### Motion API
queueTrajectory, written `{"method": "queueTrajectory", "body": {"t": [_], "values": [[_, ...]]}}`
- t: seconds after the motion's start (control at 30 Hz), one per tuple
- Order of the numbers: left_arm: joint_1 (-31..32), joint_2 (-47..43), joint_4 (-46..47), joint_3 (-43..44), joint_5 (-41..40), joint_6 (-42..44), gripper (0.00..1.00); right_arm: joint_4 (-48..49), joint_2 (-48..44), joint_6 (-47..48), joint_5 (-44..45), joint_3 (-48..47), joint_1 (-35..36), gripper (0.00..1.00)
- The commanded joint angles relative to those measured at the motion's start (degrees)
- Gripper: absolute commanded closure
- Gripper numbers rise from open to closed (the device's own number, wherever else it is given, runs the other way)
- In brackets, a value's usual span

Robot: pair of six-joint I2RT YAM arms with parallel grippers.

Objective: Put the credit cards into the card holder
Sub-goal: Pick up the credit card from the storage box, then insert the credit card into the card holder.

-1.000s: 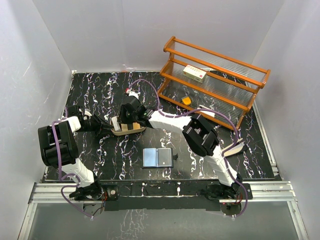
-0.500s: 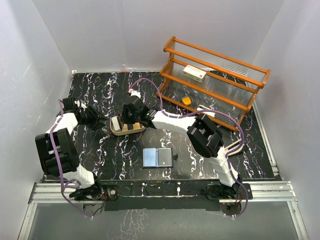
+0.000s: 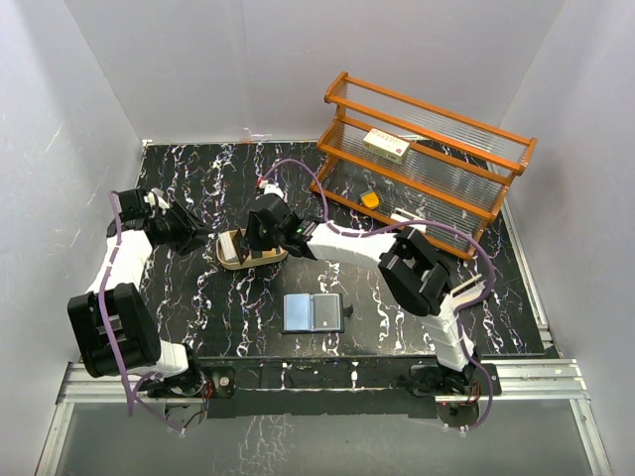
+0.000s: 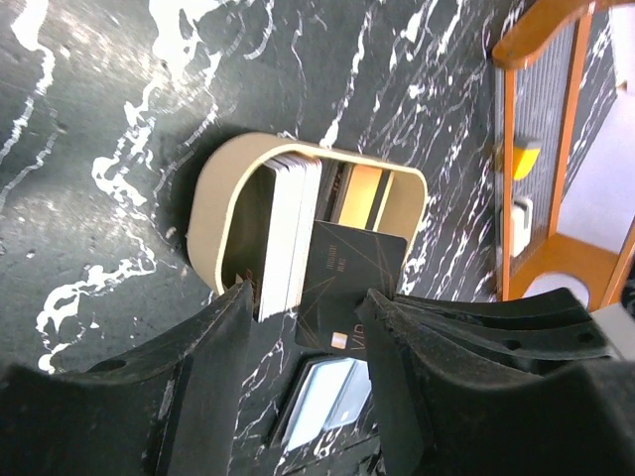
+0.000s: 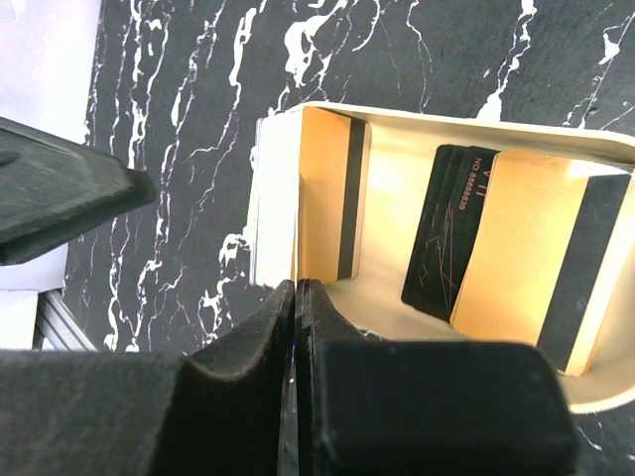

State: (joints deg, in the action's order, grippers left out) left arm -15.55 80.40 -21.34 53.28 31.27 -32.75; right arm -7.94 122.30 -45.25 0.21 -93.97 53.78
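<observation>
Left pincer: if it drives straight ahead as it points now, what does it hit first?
Likely the dark card tilted out of the tan tray; depth between them is unclear.

High fixed view looking down, two close wrist views, all sharing the tray

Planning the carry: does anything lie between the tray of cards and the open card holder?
Nothing visible does: bare table separates the tray from the open card holder. The right tool holds a dark card at the tray.

Left pincer with jaws well apart — right pincer with jaws pinched tight together.
</observation>
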Motion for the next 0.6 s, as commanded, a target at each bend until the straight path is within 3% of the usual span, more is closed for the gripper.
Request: {"method": "queueTrajectory", "body": {"t": [0.0,0.33,0.57], "values": [[2.6,-3.7,-4.8,-0.5,3.2,3.1,0.54,1.4,-7.4,2.5,2.8,1.0,0.5,0.97],[12.3,-9.5,-9.1,-0.1,2.4,4.3,0.57,-2.9,-17.5,6.2,6.8,10.0,0.5,0.98],[20.6,-12.0,-7.1,-5.8,3.2,2.5,0.58,-6.0,-28.8,5.8,7.8,22.3,0.6,0.98]]}}
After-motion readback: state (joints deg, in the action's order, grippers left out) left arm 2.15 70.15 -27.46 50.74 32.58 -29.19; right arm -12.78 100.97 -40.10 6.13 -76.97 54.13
